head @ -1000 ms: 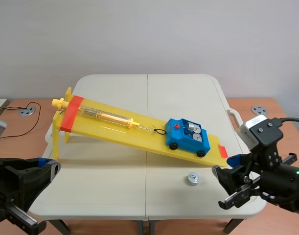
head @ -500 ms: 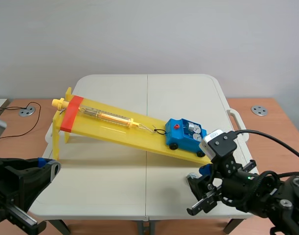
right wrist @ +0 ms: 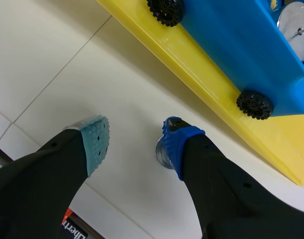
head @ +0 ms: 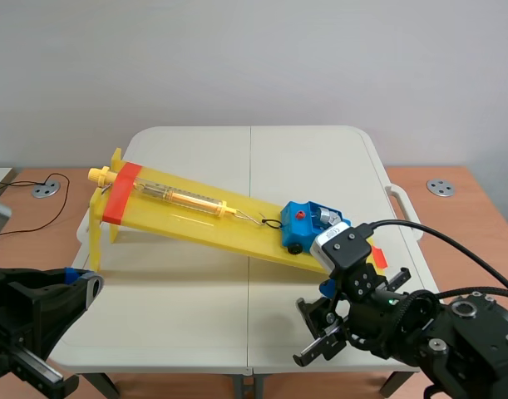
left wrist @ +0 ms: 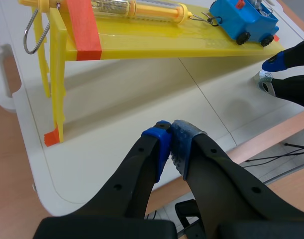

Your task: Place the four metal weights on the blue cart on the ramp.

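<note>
Black robot body, thick two-finger hands, coloured tip pads.
Left hand (left wrist: 171,144): matt black fingers, blue pad (left wrist: 159,147), grey-blue dotted pad (left wrist: 184,144). Right hand (right wrist: 134,139): teal dotted pad (right wrist: 96,142), blue fingertip cap (right wrist: 180,137). Right arm (head: 420,324): white-grey camera block (head: 343,243), looping black cable (head: 453,241), small green light (head: 392,302).

Ramp (right wrist: 201,69): glossy yellow plastic, smooth.
Cart (right wrist: 231,45), at my one o'clock: smooth blue plastic, slight sheen.
Wheels (right wrist: 254,103): matt black, ridged tread.
Weight (right wrist: 291,20) in cart: polished metal, bright.
Table (right wrist: 67,64): matt off-white plastic.
My pads (right wrist: 97,142): soft, dotted, rubbery.
My fingers (right wrist: 231,189): matt black.
</note>
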### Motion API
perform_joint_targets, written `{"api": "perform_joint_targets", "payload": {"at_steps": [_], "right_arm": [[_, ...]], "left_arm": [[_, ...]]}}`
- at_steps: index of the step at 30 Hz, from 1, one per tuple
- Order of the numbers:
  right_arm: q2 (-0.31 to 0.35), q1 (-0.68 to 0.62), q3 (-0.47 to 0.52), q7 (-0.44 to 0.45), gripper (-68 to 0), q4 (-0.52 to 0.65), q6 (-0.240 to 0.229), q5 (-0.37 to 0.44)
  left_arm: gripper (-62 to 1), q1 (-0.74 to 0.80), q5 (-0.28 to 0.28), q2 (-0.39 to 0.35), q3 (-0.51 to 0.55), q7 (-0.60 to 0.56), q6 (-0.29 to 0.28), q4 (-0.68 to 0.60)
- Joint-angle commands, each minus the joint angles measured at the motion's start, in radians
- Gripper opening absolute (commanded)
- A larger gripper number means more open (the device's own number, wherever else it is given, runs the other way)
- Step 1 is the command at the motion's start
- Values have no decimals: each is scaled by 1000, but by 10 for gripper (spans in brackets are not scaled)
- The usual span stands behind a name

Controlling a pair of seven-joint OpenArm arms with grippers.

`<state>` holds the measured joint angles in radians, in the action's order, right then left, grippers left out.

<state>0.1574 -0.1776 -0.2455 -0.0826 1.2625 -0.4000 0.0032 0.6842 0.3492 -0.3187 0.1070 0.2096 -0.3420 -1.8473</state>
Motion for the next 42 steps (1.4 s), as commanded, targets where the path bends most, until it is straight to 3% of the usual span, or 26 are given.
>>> {"api": "perform_joint_targets", "payload": {"at_steps": [1,6,25,39,42], "right_arm": [[8,81,20,142,-414,34,64,32],[-3,81,20,142,-414,32,88,29],[-9,109,19,160,-434,-62,87,29],[-14,111,19,85,-662,-92,90,29],[-13,111,19,66,-668,-92,90,29]], "left_arm": [[-558,-6,74,8,13,-104,-21,-62],[-558,-6,74,8,13,-104,-21,-62],[-558,-6,74,8,13,-104,-21,-62],[-558,-6,74,8,13,-105,-21,-62],[-558,-6,74,8,13,-105,-21,-62]]}}
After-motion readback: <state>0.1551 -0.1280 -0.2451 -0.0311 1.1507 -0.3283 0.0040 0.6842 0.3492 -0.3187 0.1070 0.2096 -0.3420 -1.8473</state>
